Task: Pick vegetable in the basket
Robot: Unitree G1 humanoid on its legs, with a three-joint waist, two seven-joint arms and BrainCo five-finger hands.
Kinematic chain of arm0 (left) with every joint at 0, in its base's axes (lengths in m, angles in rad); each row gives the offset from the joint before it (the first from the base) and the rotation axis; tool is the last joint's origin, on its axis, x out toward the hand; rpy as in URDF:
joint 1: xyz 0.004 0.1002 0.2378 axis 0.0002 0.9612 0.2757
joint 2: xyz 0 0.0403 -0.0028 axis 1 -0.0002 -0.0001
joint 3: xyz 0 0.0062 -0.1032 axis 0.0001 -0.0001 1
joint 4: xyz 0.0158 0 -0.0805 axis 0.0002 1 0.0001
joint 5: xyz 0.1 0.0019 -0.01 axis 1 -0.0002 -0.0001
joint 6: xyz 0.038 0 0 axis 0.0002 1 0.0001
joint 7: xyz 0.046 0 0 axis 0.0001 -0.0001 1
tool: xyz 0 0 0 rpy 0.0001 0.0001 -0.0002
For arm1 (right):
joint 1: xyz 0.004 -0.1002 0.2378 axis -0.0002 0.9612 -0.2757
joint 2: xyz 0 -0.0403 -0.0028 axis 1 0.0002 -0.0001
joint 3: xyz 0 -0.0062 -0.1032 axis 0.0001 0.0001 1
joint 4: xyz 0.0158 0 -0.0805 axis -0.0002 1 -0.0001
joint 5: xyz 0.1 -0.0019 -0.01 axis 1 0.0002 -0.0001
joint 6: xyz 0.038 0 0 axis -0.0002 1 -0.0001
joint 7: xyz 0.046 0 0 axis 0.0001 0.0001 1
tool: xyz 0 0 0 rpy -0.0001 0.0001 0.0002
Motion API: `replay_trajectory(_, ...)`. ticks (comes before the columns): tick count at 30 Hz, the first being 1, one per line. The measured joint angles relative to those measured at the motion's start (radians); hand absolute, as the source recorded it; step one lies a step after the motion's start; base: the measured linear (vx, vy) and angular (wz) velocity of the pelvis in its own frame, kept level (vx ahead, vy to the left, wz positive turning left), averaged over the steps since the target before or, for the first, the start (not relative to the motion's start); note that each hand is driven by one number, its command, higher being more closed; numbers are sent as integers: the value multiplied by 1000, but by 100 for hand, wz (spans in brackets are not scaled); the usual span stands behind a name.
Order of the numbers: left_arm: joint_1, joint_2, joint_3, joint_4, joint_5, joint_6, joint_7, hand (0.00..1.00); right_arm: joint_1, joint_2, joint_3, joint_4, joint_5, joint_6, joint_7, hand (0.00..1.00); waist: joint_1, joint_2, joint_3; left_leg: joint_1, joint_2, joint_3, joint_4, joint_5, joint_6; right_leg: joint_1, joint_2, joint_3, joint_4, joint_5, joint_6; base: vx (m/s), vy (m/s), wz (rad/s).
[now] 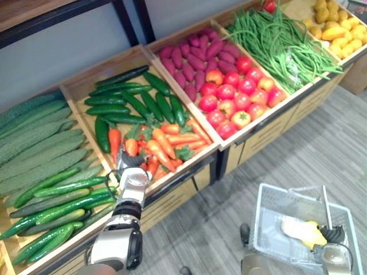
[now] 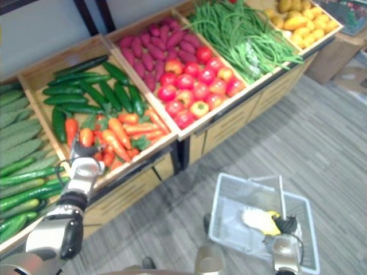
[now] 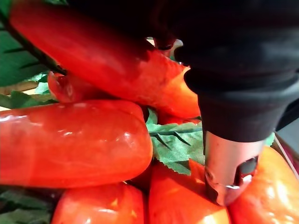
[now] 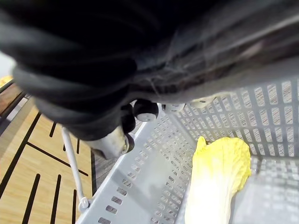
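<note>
- Left hand (image 1: pixel 133 175): reaches into the wooden crate (image 1: pixel 86 80), with its fingertips sunk among the carrots (image 1: pixel 166 140); in the wrist view one silver, dark-tipped finger (image 3: pixel 229 172) presses against orange carrot skin and green leaves; whether the hand has closed on a carrot cannot be told.
- Carrots: heaped under and just ahead of the left hand's fingers; dark cucumbers (image 1: pixel 123 97) lie beyond them in the same crate.
- Right hand (image 1: pixel 330 235): low at the robot's right, fingers curled at the thin white handle (image 4: pixel 71 158) of the basket (image 1: pixel 265 213), which hangs above the floor.
- Cabbage (image 1: pixel 303 232): pale yellow, lying in the basket just beside the right hand.
</note>
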Motion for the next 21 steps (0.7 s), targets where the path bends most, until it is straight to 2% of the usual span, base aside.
replay_trajectory(1,-16,10,0,17,0,2,-2,100,0,0,8,-1,0,0,-1,100,0,0,0,-1,0,4,-2,0,0,-4,2,4,0,0,0,-20,-51,-12)
replay_trajectory(7,-76,21,39,56,2,10,-6,100,-2,0,26,-2,0,-1,-1,100,-4,-5,7,8,10,25,-9,-2,-5,-11,16,19,1,0,0,0,-45,-10)
replay_trajectory(17,-92,46,38,99,5,26,-30,100,7,0,33,-2,0,-4,-1,100,-8,-7,16,18,9,23,-11,-4,-8,-4,16,12,1,0,0,-11,-39,-1)
replay_trajectory(21,-91,38,33,99,5,31,-34,100,10,0,34,-2,0,-4,-1,100,-26,-7,16,20,9,0,-8,-4,-8,14,11,-11,1,0,0,-29,-44,13)
